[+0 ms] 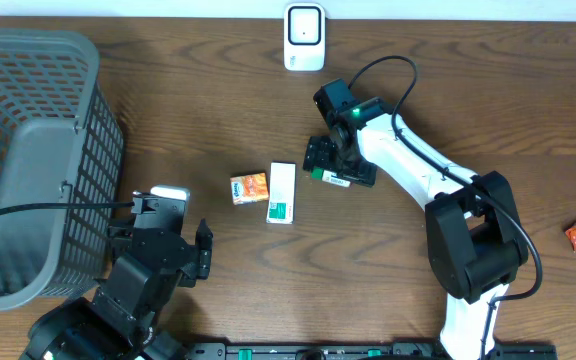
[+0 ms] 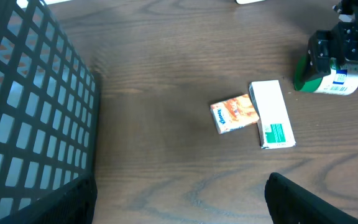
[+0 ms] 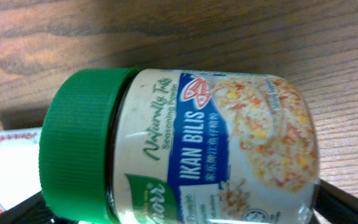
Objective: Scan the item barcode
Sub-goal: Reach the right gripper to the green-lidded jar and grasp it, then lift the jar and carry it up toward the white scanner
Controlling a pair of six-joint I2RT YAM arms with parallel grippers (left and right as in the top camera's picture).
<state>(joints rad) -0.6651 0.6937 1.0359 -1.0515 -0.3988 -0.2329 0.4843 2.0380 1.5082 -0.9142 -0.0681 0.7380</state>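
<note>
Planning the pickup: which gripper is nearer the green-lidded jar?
Right. The right gripper sits over the jar; the left gripper is far off, beside the basket.

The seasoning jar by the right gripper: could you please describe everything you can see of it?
The jar is small and looks like clear glass or plastic, with a ribbed green lid screwed on. Its blue-and-white label reads Ikan Bilis beside a picture of a rice dish. It lies on its side on the wooden table, between the open jaws of the right gripper; whether they touch it is unclear.
</note>
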